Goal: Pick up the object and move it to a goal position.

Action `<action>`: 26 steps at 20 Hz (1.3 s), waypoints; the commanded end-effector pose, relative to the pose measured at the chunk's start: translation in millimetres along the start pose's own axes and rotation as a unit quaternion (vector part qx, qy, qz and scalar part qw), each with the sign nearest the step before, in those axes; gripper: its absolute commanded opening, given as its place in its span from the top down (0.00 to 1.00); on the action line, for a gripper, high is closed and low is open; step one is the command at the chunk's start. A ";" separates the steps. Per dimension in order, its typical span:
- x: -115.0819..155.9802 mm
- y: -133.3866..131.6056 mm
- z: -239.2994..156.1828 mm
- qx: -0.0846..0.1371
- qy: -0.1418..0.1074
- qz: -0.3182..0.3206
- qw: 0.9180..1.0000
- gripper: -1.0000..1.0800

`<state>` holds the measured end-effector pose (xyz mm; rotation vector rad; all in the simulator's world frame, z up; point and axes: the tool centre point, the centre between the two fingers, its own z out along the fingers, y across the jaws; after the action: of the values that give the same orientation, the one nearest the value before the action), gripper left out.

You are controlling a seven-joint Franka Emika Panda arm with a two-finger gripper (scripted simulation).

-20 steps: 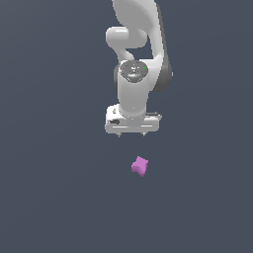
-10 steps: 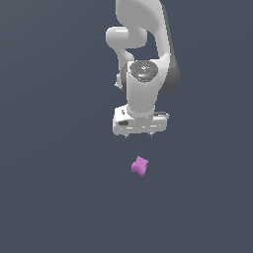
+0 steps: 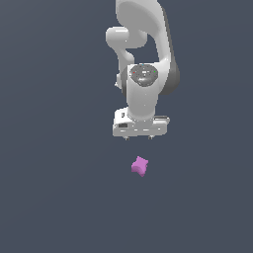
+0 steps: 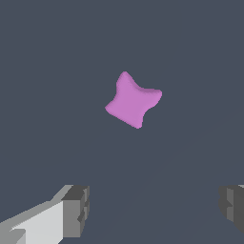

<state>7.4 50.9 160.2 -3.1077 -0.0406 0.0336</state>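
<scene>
Object: magenta-pink, matt, no highlights; surface smooth, edges rounded, like moulded plastic or clay. In the wrist view the colour is even and flat, with only soft shading along its upper-right edge.

Arm above the object: white casing, smooth, semi-gloss, plastic-looking, with soft light bands on the curved shells; dark grey panel along one side.

Gripper: white body, same smooth finish. Jaws end in grey pads, matt, with ridged, stepped faces.

Ground around the object: uniform dark slate-grey, matt, no texture or grain visible.
</scene>
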 end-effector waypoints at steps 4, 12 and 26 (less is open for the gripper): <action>12.7 -0.5 9.3 -0.001 0.001 0.040 0.999 0.04; 40.5 -2.0 32.5 -0.005 0.005 0.132 0.991 0.04; 72.1 -4.9 65.8 -0.013 0.014 0.246 0.969 0.04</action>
<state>75.8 59.7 95.2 -3.0573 0.7081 0.0054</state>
